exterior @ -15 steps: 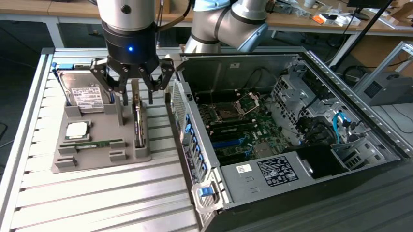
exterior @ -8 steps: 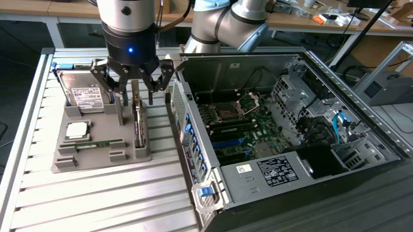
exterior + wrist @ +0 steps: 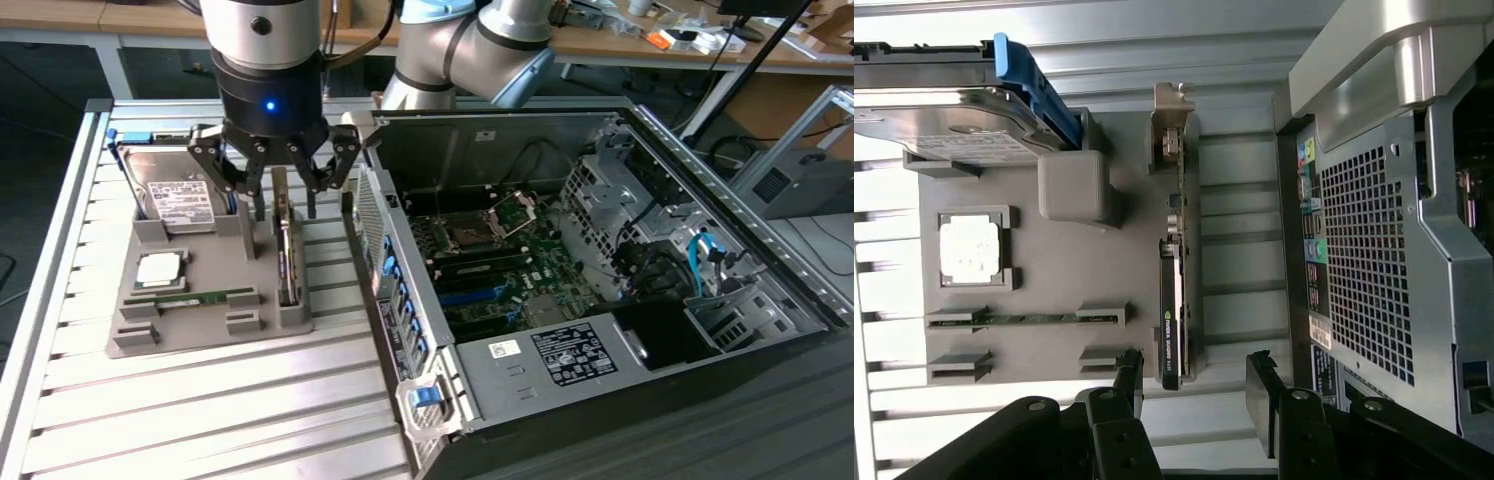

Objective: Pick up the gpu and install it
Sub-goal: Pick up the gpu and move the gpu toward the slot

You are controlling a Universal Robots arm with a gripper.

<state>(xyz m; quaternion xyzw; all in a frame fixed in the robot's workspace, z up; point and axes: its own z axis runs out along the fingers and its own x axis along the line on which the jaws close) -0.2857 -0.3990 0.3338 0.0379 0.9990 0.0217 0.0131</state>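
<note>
- Gripper [image 3: 278, 192] hangs over the far end of the gpu [image 3: 287, 255], jaws spread wide, one on each side of the card, gripping nothing
- gpu stands edge-on in the grey holder [image 3: 200, 325] on the slatted table [image 3: 200, 420], just to the exterior view's left of the open computer case [image 3: 601, 250]

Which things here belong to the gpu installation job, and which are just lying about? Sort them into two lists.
Job: gpu, standing on edge in the grey holder; open gripper over it; open computer case.
Lying about: hard drive; processor chip; RAM stick.
</note>
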